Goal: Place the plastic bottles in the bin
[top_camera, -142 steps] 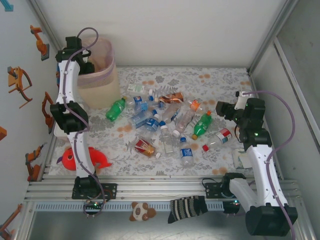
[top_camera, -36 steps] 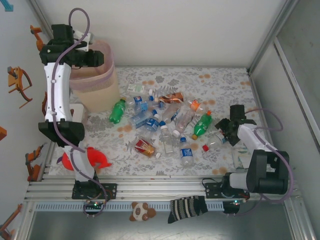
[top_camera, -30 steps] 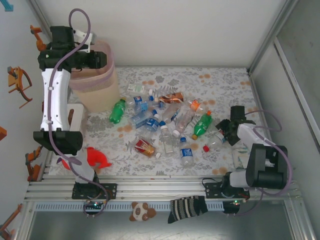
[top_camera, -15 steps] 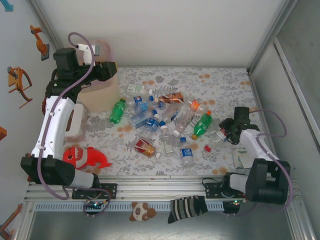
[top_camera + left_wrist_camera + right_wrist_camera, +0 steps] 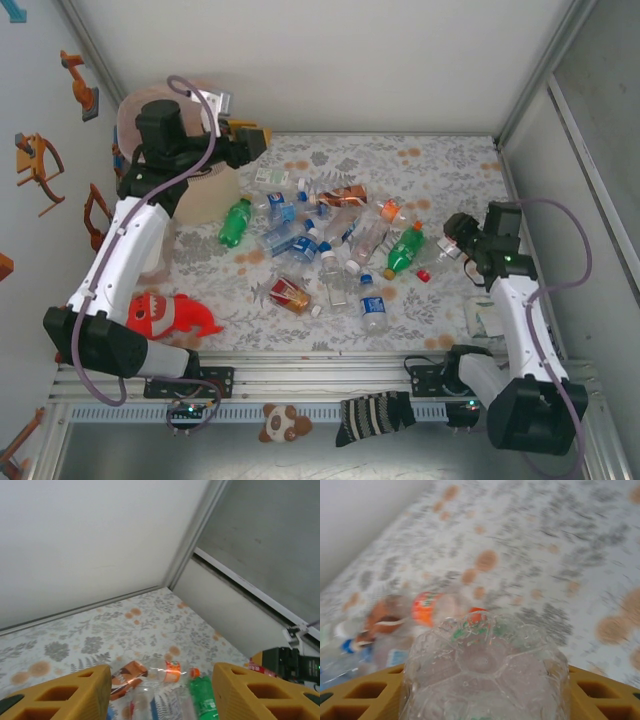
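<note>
Clear plastic with a red cap, one bottle [image 5: 436, 262] is clamped between the right jaws at the right of the top frame, its base toward the wrist and its cap pointing lower left. The other plastic bottles [image 5: 320, 245] lie scattered at mid-frame on the floral surface [image 5: 420, 160], with a green bottle [image 5: 232, 221] nearest the bin [image 5: 208, 195]. That beige, pink-lined bin stands at upper left, partly behind the left arm. The left jaws hang just right of its rim, apart, with nothing between them. A red toy shark [image 5: 170, 315] lies at lower left.
</note>
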Action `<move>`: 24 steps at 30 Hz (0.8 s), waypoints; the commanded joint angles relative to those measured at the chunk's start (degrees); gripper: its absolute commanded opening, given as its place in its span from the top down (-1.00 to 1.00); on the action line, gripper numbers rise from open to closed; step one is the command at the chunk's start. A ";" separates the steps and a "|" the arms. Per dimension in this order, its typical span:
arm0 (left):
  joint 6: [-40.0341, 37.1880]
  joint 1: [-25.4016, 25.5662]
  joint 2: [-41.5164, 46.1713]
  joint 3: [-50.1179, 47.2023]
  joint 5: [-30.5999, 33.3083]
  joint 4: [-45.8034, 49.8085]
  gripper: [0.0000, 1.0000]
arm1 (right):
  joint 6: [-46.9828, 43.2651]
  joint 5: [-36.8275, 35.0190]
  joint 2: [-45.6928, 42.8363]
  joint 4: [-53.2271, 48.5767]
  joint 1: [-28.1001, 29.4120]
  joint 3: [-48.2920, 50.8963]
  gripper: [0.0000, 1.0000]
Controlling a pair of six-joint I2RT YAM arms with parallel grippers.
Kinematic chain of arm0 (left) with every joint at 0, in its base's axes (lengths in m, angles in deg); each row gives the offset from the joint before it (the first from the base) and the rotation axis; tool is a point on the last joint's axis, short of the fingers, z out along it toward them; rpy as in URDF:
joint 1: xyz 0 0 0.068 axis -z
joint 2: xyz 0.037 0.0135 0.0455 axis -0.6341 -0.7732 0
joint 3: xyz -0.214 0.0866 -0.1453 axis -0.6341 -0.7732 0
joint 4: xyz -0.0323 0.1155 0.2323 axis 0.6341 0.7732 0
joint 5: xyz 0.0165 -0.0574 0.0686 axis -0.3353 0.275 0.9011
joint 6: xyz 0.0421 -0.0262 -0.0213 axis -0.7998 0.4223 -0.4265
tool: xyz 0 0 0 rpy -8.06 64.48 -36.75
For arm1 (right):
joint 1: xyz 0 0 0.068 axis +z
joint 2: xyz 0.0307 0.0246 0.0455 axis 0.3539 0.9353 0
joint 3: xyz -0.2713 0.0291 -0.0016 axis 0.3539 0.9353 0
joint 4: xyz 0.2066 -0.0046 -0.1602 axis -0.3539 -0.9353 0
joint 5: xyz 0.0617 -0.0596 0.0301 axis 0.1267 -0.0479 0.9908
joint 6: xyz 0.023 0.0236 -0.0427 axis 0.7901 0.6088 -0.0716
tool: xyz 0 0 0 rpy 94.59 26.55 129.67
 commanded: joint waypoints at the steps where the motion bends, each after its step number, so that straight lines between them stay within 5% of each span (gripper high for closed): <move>1: -2.47 2.51 -0.87 -0.12 -4.74 -3.56 -0.12 | -6.79 12.33 -2.45 5.23 -0.33 -4.32 -0.07; 7: -3.86 7.24 -2.84 -1.59 -9.82 -8.57 -0.16 | -12.31 27.26 -5.16 16.45 0.27 -5.40 -0.03; 15: -6.81 15.58 -2.64 -8.95 -9.74 -16.69 -0.28 | -12.82 38.00 -5.46 31.96 5.14 -5.03 0.07; 19: -5.74 19.86 -1.34 -12.77 -9.05 -22.25 -0.47 | -16.20 41.10 -4.88 32.12 10.57 -7.30 0.09; 24: -10.27 26.06 1.83 -14.73 -3.97 -18.07 -0.66 | -22.01 40.73 -5.08 27.66 18.44 -10.37 0.10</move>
